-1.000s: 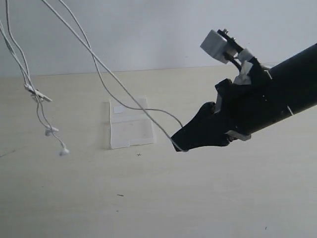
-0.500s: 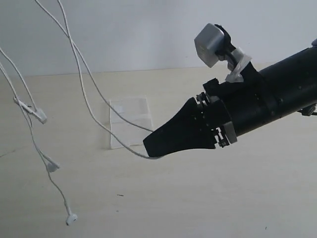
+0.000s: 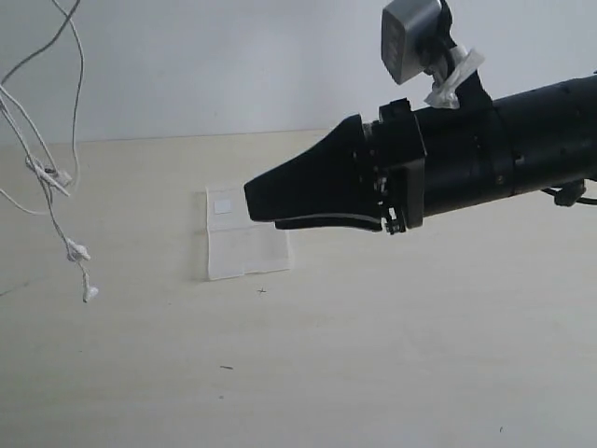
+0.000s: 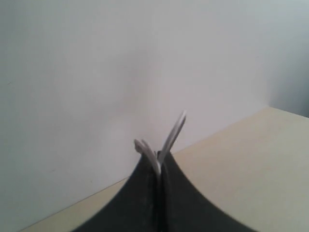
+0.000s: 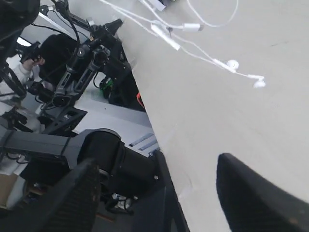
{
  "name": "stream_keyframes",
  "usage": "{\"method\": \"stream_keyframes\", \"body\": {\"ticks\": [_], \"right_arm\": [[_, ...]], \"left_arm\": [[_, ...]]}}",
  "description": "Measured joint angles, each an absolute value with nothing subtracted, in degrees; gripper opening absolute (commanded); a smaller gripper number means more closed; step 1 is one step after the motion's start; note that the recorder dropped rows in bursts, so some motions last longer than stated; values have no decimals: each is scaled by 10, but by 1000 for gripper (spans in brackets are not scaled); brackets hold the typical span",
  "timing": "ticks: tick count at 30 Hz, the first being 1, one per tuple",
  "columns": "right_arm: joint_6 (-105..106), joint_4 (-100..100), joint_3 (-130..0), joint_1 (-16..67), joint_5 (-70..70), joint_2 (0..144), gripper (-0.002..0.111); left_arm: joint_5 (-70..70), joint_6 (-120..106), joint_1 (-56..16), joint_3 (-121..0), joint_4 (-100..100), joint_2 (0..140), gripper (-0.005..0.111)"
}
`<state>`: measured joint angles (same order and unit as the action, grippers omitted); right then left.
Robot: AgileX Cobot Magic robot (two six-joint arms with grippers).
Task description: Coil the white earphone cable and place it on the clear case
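Arm on the right: the forearm (image 3: 522, 149) is a matte black cylinder, ending in a black flanged collar (image 3: 401, 168) with small silver screws (image 3: 388, 220) at its lower edge. The right tool (image 3: 261, 211) has two smooth black fingers (image 3: 308, 177), broad at the root and tapering to blunt tips. A grey box camera (image 3: 410, 35) is mounted on a black bracket above the collar, wrapped with white tape (image 3: 454, 77). A thin black cable (image 3: 571, 194) runs under the forearm. The left tool (image 4: 158, 164) has the same black tapered fingers.

The white earphone cable (image 3: 51, 174) is looking like smooth white plastic. The clear case (image 3: 244, 252) is showing transparent plastic. The table (image 3: 373, 364) is appearing matt, pale, wood-like. The right gripper (image 3: 250, 203) is looking matt black.
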<state>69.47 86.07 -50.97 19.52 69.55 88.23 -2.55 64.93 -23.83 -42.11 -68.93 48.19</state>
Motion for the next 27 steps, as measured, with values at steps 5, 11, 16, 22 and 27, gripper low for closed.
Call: {"method": "stream_keyframes", "body": {"ticks": [5,11,16,22,27], "right_arm": [[763,815,-510,195,696,882,65],[854,791,-510,195,696,882,65],[887,786,-510,195,659,882,65],[940,806,-510,195,589,882,65],[1039,859,-510,217,547,882,66]], "left_arm": [[-38,641,-238,-421,-689,483,0],[-42,639,-238,-421,-667,483,0],[-43,639,-238,-421,-638,485,0],[-74,638,-238,-421,-569,510,0],[-78,614,-238,-421,-525,559,0]]}}
